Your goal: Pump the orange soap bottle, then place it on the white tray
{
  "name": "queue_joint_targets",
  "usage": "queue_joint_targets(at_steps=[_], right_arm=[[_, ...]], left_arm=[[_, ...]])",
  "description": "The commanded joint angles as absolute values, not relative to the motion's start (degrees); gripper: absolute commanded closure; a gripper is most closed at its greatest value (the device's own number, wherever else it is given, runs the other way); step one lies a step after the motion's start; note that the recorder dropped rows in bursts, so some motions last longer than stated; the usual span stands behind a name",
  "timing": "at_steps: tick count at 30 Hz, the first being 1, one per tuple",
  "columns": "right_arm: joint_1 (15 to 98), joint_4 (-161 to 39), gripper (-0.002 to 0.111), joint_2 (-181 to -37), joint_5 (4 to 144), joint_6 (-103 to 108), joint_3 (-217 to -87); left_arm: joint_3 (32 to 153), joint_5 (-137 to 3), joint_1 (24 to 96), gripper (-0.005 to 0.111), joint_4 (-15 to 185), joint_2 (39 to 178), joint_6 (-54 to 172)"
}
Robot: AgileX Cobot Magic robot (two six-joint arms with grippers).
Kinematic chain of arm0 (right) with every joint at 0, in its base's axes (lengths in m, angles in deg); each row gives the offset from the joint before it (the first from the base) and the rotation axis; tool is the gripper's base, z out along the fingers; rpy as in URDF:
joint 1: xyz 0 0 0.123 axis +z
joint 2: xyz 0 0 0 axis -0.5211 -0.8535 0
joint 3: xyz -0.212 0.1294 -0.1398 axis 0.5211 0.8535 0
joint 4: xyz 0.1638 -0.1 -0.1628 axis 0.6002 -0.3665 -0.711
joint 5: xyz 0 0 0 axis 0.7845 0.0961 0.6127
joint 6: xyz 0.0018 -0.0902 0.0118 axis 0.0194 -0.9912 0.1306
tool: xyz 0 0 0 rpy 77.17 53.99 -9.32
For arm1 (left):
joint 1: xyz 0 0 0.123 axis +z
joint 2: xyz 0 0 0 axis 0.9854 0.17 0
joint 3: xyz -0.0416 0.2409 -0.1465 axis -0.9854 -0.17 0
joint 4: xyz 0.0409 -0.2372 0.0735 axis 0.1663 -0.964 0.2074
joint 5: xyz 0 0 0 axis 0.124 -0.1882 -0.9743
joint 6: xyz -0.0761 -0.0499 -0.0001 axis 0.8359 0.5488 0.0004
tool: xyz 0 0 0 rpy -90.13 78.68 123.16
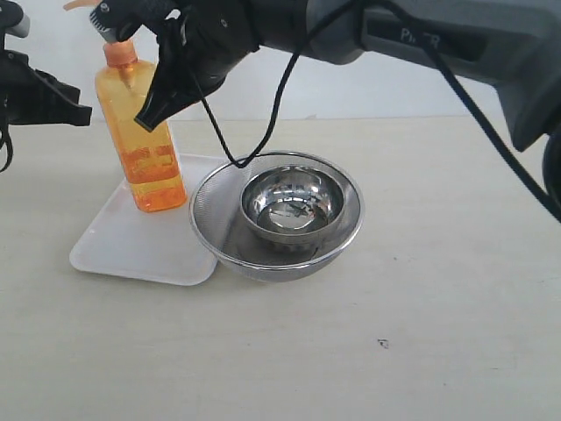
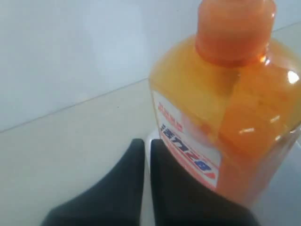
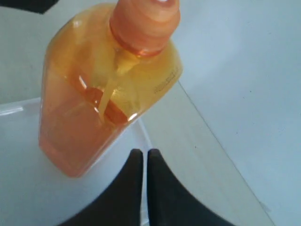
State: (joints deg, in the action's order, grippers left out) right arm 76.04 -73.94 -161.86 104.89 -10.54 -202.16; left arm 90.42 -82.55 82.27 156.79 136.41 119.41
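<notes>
Orange soap bottle [image 1: 145,149]: upright on far part of white tray [image 1: 131,250], label facing left tool [image 2: 147,147].
Left tool: clenched, empty, near bottle, not touching.
Right tool [image 3: 142,157]: clenched, empty, across the middle, just beside bottle neck.
Mesh strainer [image 1: 210,224]: on counter [image 1: 412,333], against tray edge, steel bowl [image 1: 294,206] inside.

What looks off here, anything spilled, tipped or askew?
No spill or damage visible. The orange soap bottle stands upright on the white tray. Two oddities: the mesh strainer overlaps the tray's right edge, and a black cable from the right arm droops to the strainer's rim.
</notes>
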Motion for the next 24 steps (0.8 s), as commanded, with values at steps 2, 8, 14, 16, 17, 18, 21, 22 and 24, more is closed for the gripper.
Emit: queue_joint_targets(at_steps=[2, 8, 14, 16, 17, 18, 21, 22, 24], right_arm=[[75.95, -74.78, 0.108, -163.06, 100.34, -7.30, -202.41], [75.95, -74.66, 0.108, -164.67, 97.88, -6.86, -202.41], [75.95, -74.66, 0.108, -165.18, 96.58, -6.31, -202.41], [75.95, -74.66, 0.108, -165.18, 96.58, -6.31, -202.41], [75.95, -74.66, 0.108, -165.18, 96.58, -6.16, -202.41], [75.95, -74.66, 0.108, -165.18, 96.58, -6.16, -202.41], [75.95, -74.66, 0.108, -165.18, 97.45, -6.16, -202.41], [75.95, -74.93, 0.108, -165.18, 98.94, -6.16, -202.41], [75.95, -76.15, 0.108, -164.45, 102.35, -6.16, -202.41]], left_arm=[[93.87, -84.57, 82.36, 0.102, 156.08, 139.27, 119.14], [98.36, -88.61, 82.36, 0.102, 156.08, 143.77, 119.14], [101.76, -91.74, 82.36, 0.102, 156.08, 147.83, 119.14], [101.76, -93.56, 82.36, 0.102, 156.08, 148.39, 119.14], [101.76, -93.67, 82.36, 0.102, 156.08, 148.46, 119.14], [101.76, -93.67, 82.36, 0.102, 156.08, 148.46, 119.14], [101.76, -93.55, 82.36, 0.102, 156.08, 148.45, 119.14], [101.76, -91.42, 82.36, 0.102, 156.08, 147.90, 119.89], [101.64, -86.24, 82.36, 0.102, 156.08, 146.03, 120.05]])
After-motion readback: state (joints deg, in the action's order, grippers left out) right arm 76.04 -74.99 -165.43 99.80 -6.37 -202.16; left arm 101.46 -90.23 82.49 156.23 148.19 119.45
